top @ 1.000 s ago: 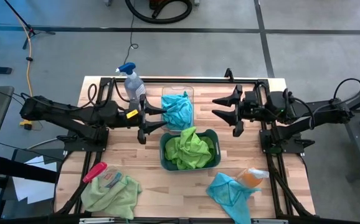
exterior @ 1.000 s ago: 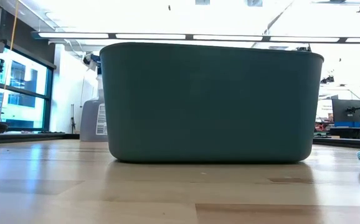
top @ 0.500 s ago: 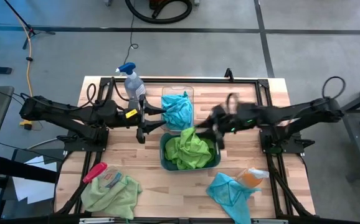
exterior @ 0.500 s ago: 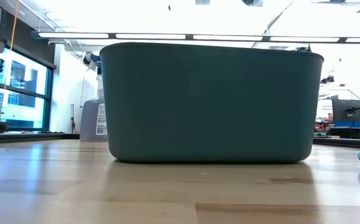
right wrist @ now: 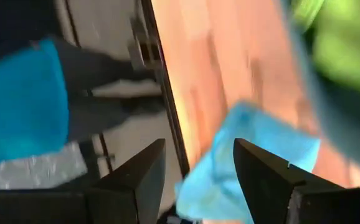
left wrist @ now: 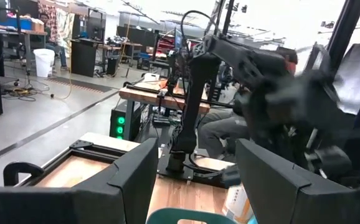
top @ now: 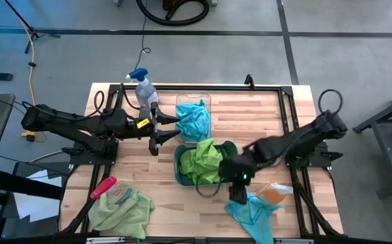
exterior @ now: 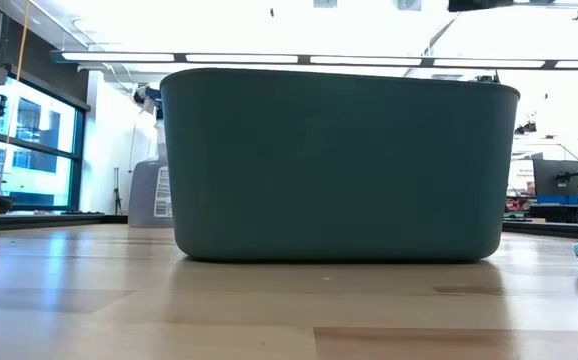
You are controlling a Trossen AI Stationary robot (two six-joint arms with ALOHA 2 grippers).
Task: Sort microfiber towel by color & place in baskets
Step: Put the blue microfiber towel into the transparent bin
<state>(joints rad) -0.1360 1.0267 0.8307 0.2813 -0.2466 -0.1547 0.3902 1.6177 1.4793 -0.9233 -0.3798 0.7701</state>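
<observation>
On the left, the left gripper (top: 161, 129) hangs beside the clear basket (top: 193, 102), its jaws apart and holding nothing, which reads as waiting. That narrow basket holds turquoise towels (top: 194, 118), and the dark teal basket (top: 180, 173) just in front of it is heaped with lime green towels (top: 206, 161). A loose green towel (top: 123, 210) lies at the front left of the worktop (top: 182, 203) with a pink-topped clear bottle on its edge. Further right, the right gripper (top: 237, 192) is over the loose turquoise towel (top: 250, 210) near the front edge, jaws apart and empty; the step in hand looks like reaching for this cloth. The next move likely calls for lowering onto a raised fold, pinching it, and carrying it to the clear basket. The worktop is pale wood planking with a spray bottle (top: 144, 88) at the back; beyond lies grey floor, and the left wrist view shows other workbenches and equipment.
</observation>
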